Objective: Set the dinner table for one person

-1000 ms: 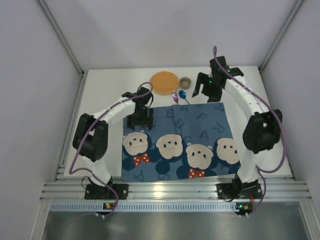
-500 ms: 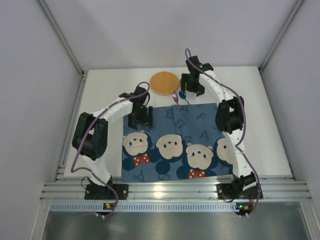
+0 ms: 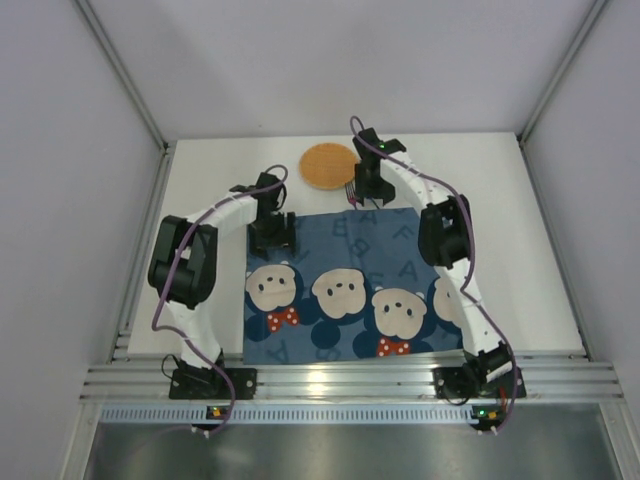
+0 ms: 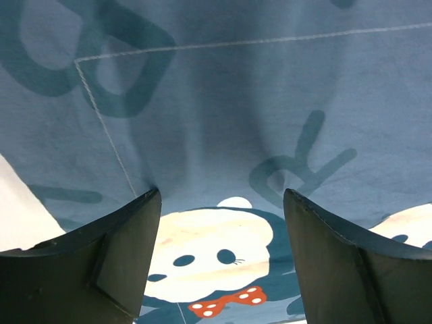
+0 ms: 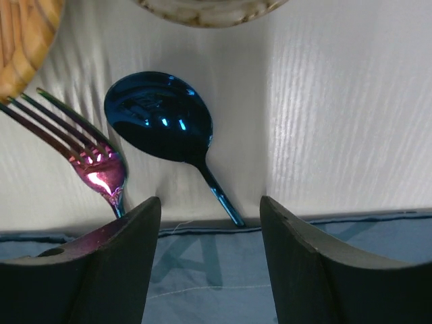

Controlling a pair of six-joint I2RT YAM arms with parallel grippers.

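Left gripper (image 4: pixel 221 202): fingers spread, nothing between them. Below and ahead of the gap lies the dark blue placemat (image 4: pixel 236 101), with a stitched seam beyond the tips and a mouse face with a red bow tie nearest the gap. Cannot tell whether the tips touch the cloth.

Right gripper (image 5: pixel 209 209): fingers spread, gripping nothing. The tips stand over the placemat's far edge. The blue spoon (image 5: pixel 158 118) lies just beyond them, its handle end pointing into the gap and its bowl farther out. The iridescent fork (image 5: pixel 94 162) lies just ahead of the finger on the left of the wrist view. Its tines reach to the rim of the woven plate (image 5: pixel 23 40); contact unclear. A pale round rim (image 5: pixel 209 10) sits farther out, past the spoon bowl, cut off by the frame.

Dinner table (image 5: pixel 337 121): bare white surface directly ahead of the right fingertips, carrying spoon, fork and plate, and under the placemat at both grippers
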